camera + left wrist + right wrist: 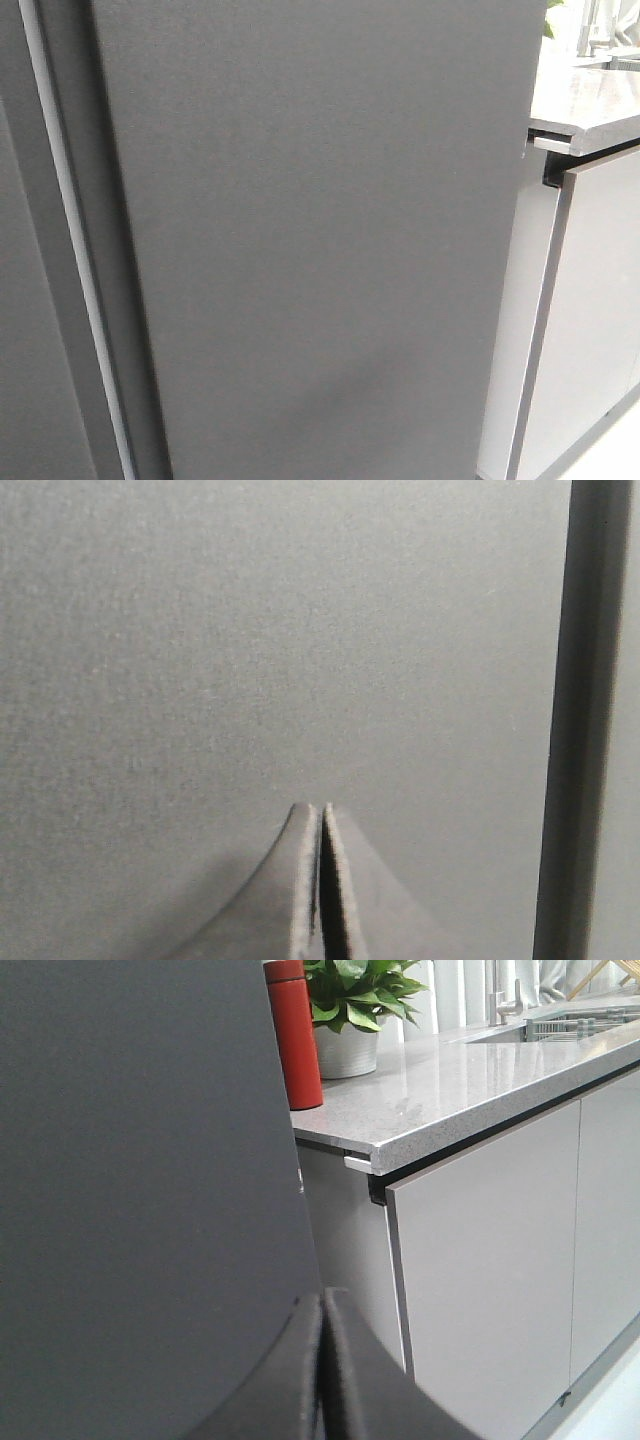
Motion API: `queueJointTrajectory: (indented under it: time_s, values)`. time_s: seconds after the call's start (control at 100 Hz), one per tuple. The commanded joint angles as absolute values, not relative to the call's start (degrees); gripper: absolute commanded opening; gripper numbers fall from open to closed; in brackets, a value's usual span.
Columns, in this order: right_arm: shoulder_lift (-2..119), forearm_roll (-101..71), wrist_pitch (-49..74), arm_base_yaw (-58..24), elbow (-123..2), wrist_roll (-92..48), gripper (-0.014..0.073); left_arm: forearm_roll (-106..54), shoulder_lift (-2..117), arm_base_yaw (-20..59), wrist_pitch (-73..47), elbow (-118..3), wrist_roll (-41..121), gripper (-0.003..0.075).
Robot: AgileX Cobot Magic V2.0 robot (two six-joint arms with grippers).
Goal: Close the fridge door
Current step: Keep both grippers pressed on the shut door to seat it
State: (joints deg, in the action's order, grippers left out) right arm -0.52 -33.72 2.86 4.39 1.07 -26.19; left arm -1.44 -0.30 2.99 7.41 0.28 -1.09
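Fridge door [320, 240]: charcoal panel directly ahead of my left gripper [320, 810], whose fingers are pressed together, empty; right gripper [322, 1300] likewise closed, empty, beside the door's edge. I judge it heavy, stiff, handleless: push flat, nothing to grasp.

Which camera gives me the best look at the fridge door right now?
The front view: the fridge door fills it, showing both its side edges. The left wrist view shows flat panel surface and a dark upright gap past the shut left gripper; the right wrist view shows its edge beside the shut right gripper.
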Motion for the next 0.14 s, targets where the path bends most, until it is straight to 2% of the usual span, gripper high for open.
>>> queueJointTrajectory:
  time_s: [0.0, 0.13]
  values:
    - [-1.73, -33.89, -1.07, 4.78, 2.07, -26.89, -0.0044, -1.72, -0.90, 2.75, 11.46, 2.30, -1.34, -0.0020]
    - [-1.73, -33.89, -1.07, 4.78, 2.07, -26.89, -0.0045, -1.72, -0.90, 2.75, 11.46, 2.30, -1.34, -0.0020]
